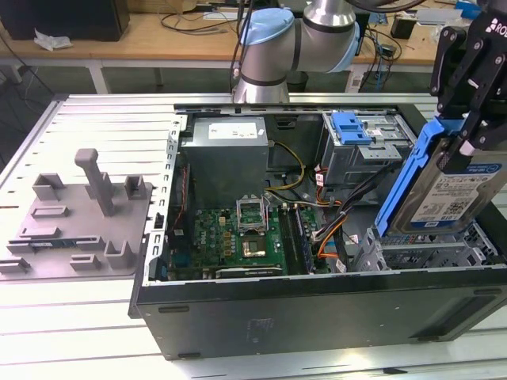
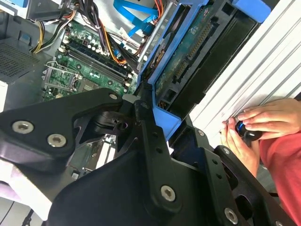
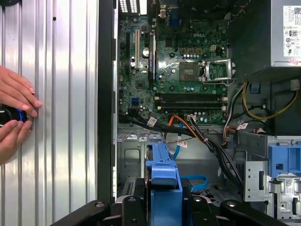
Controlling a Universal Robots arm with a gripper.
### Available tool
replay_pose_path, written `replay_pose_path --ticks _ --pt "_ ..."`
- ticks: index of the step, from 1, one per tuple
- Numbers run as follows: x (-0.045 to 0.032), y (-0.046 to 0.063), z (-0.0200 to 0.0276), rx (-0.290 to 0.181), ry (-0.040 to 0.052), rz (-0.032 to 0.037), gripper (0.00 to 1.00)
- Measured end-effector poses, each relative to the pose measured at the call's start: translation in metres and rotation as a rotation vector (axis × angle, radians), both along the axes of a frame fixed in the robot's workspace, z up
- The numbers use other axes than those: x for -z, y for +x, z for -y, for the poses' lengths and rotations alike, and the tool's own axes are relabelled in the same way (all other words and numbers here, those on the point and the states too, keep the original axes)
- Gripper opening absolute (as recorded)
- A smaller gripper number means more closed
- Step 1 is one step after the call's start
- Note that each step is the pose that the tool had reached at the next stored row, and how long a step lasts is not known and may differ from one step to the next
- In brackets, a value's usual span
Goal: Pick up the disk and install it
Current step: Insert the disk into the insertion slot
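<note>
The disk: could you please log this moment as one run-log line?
gripper: shut on disk | disk: held tilted over computer case, exterior view's right | install: not yet done

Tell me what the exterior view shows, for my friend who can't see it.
The robot's gripper holds the disk, silver in a blue frame, tilted over the open computer case at the exterior view's right. A grey plastic fixture sits on the table at the exterior view's left.

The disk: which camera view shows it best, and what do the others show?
The exterior view: the disk shows its labelled face and blue carrier. The second wrist view shows its circuit-board underside; the first wrist view, the carrier's blue edge end-on.
</note>
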State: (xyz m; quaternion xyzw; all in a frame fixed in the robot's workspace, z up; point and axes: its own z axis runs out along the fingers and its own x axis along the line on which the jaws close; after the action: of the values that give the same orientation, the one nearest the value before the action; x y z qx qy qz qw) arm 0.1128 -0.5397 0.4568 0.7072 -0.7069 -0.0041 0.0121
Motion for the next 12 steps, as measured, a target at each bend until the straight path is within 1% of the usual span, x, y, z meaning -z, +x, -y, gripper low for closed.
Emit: replay_pose_path --ticks 12 --pt "0.0073 0.0009 0.0 0.0 0.0 -0.0001 0.36"
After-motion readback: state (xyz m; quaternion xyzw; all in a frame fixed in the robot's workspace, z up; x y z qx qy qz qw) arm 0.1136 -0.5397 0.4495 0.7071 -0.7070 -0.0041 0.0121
